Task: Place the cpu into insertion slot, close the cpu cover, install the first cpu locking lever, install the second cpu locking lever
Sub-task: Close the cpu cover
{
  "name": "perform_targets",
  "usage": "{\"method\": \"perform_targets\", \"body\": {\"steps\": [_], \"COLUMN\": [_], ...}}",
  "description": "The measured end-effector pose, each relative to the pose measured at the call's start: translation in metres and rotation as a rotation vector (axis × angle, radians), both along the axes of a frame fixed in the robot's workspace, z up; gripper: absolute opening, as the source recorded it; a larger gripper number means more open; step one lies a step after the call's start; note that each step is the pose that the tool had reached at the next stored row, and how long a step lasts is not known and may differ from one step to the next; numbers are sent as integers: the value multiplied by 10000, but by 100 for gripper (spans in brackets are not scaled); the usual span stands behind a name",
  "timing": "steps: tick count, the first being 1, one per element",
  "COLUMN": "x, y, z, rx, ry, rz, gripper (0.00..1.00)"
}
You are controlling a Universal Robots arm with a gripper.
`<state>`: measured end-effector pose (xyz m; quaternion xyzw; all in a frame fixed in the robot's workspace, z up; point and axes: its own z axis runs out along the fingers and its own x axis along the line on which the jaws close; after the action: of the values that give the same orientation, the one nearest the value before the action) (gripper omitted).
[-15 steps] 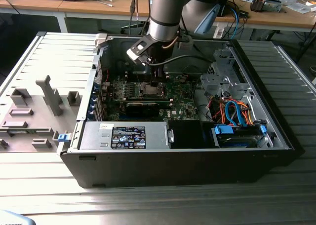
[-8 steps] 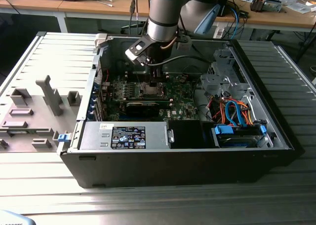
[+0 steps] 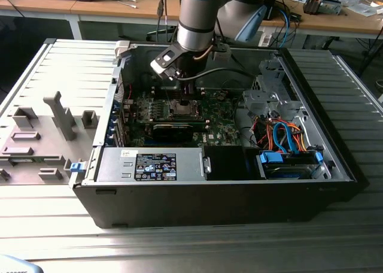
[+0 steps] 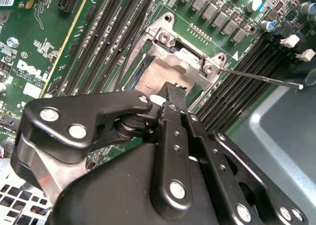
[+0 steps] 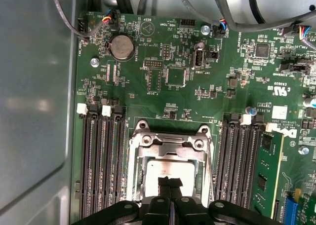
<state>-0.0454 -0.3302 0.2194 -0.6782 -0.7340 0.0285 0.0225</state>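
- The cpu (image 5: 165, 171) lies flat in the insertion slot (image 5: 132, 161) with its dull metal top facing up. In the exterior view the slot sits mid-board inside the open computer case (image 3: 209, 207).
- The chip is close to square, so no long axis can be told. Its edges run parallel to the memory slots (image 5: 101, 166) on either side.
- The cpu cover (image 5: 173, 153) frames the chip, which shows through its cut-out centre. Its hinged bar with two screws lies on the side toward the coin cell battery (image 5: 121, 47). Whether the cover is fully seated cannot be told.
- The gripper (image 5: 170, 181) stands directly over the chip with its two black fingers pressed together and nothing visible between them. The tips hide the near part of the chip. Contact with the metal top cannot be confirmed.
- In the second wrist view a thin locking lever (image 4: 261, 78) juts out from a corner of the socket frame and angles away over the neighbouring memory slots.
- A green memory module (image 5: 264, 170) stands in a slot just beside the bank nearer the exterior camera.
- In the exterior view the long dark memory module stands on the near side of the socket. Orange and blue cables (image 3: 281, 138) bunch toward the exterior view's right, and the arm (image 3: 196, 15) comes down from above.
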Motion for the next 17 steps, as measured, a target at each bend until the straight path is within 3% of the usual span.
{"method": "perform_targets", "body": {"steps": [13,17], "x": [-139,-165], "y": [0,0], "z": [-53,-100], "rx": [-1,0], "ry": [0,0], "rz": [0,1], "gripper": [11,11]}}
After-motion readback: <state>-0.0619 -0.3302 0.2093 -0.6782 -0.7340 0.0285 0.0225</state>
